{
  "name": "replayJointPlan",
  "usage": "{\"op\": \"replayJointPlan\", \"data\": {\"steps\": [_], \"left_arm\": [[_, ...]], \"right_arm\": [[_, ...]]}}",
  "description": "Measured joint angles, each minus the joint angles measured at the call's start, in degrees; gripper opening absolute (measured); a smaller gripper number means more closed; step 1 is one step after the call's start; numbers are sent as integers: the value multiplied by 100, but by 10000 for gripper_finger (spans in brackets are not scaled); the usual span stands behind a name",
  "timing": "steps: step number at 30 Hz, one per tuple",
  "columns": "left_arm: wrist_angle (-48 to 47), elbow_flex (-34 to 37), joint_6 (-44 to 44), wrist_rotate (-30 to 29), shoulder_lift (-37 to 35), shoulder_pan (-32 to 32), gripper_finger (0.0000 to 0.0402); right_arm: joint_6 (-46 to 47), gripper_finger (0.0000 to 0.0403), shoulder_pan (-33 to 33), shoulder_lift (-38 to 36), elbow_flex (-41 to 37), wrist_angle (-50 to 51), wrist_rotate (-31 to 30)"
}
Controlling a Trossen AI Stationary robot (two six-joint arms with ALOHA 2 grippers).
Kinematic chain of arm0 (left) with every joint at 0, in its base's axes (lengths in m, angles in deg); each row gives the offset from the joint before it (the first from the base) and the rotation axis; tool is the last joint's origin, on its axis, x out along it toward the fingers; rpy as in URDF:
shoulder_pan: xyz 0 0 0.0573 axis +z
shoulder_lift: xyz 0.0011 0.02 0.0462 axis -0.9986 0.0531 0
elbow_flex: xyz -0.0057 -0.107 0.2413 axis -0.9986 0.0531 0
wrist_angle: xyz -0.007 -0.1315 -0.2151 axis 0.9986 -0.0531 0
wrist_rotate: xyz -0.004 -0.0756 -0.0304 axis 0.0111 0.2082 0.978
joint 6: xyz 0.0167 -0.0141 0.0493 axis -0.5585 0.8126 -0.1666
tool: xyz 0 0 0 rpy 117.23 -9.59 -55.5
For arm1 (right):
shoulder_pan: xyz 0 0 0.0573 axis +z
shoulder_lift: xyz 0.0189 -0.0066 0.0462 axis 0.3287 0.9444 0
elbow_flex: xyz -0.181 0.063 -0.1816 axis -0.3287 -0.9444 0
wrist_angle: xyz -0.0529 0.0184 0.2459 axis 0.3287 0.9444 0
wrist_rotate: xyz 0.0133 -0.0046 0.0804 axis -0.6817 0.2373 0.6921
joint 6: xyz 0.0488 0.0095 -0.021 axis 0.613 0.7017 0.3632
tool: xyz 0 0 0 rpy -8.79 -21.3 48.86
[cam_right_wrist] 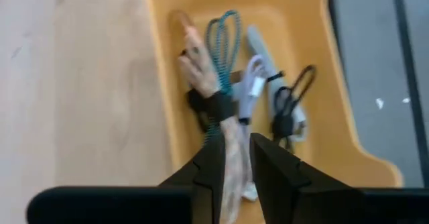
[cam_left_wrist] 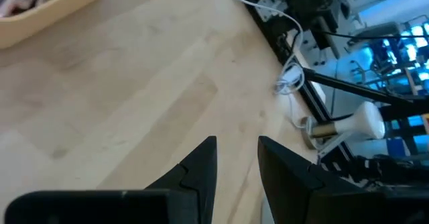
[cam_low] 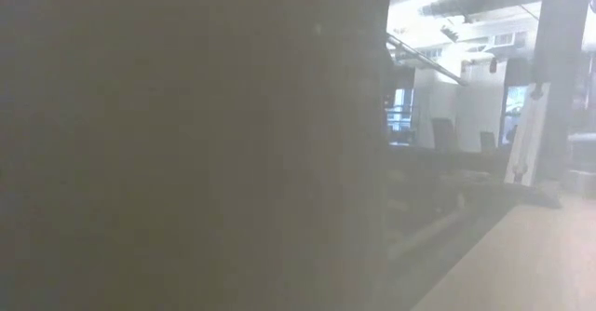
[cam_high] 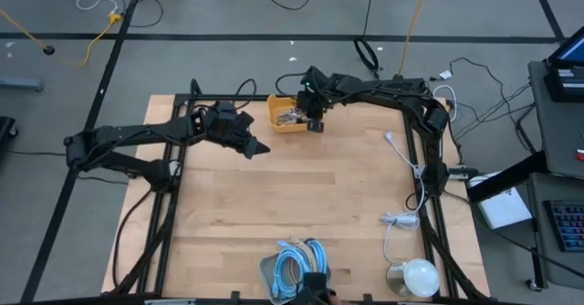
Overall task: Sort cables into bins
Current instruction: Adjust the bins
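Note:
The orange-yellow bin (cam_high: 277,122) stands at the table's far middle. In it lie short teal (cam_right_wrist: 224,39), grey (cam_right_wrist: 258,56) and black (cam_right_wrist: 288,103) cables. My right gripper (cam_high: 315,124) hangs over the bin's right part and is part open above a beige cable (cam_right_wrist: 201,70) that has a black band around it. My left gripper (cam_high: 262,148) hovers open over bare table to the bin's near left, with nothing between its fingers (cam_left_wrist: 208,160). The grey bin (cam_high: 266,270), at the near edge, holds coiled light-blue cables (cam_high: 297,259). My right gripper holds nothing yet; the beige cable lies below its two fingers (cam_right_wrist: 211,167). The fingers slant down from the right, above the cable. The cable rests on the bin's floor beside the teal cable.
A loose white cord (cam_high: 401,218) and a round white dome (cam_high: 420,276) lie at the near right. Dark frame rails (cam_high: 429,186) run along the table's sides. The middle of the table (cam_high: 301,195) is bare wood. A dark blurred mass (cam_low: 186,143) blocks most of the low view.

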Motion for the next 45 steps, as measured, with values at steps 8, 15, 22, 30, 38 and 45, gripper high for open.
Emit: {"op": "replayJointPlan", "data": {"steps": [8,15,22,30,38,45], "left_arm": [[-113,0,52,440,211,508,111],[-99,7,-4,653,855,816,73],[1050,0,192,1005,1645,1081,5],[1621,0,413,1243,2460,1206,2],[2314,-84,757,1038,2918,1445,1],[2004,-603,493,1381,3348,1708,1]], "right_arm": [[232,75,279,-329,-6,378,357],[499,57,836,-1083,-4,434,593],[1288,5,1191,-1547,-7,403,592],[1820,1,1199,-2124,-2,439,-4],[2254,1,1337,-2424,-2,384,-32],[2343,1,1481,-2430,-2,356,-58]]}}
